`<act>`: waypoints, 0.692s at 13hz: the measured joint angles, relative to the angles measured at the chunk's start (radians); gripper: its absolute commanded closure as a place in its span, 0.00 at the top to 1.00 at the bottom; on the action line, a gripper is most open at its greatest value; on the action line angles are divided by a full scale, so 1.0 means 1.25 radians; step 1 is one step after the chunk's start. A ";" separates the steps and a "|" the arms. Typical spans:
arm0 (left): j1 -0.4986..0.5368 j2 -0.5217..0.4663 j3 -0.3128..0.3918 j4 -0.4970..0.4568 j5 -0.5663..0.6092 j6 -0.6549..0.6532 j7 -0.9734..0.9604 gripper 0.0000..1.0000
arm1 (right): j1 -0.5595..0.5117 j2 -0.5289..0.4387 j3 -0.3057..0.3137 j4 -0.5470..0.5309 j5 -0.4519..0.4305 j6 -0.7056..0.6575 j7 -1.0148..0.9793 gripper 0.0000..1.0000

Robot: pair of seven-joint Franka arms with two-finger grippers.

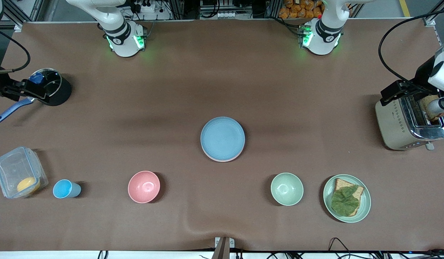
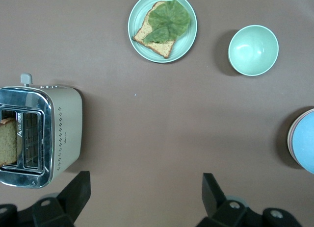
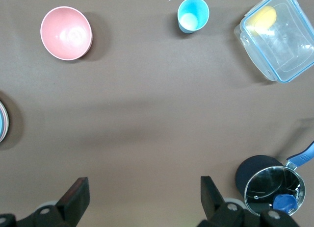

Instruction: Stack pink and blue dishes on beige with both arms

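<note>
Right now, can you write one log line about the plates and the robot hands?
stack: blue plate on top, pink rim under it, beige not visible | left gripper: open, over bare table beside toaster | right gripper: open, beside pot

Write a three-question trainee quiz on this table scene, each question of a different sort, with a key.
1. True or false: the blue plate lies on top of the stack at the middle of the table.
2. Which thing holds bread and lettuce?
A. the pink bowl
B. the green plate
C. the toaster
3. Fill in: the left hand and the right hand both have their fingers ____.

Key: 1 true; a pink rim shows under the blue plate. 2 B. 3 open; neither holds anything, each up over bare table at its own end.
</note>
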 measured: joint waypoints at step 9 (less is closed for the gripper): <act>-0.008 0.000 -0.030 0.000 0.000 0.000 0.031 1.00 | -0.001 0.000 0.000 -0.001 0.000 0.001 0.001 1.00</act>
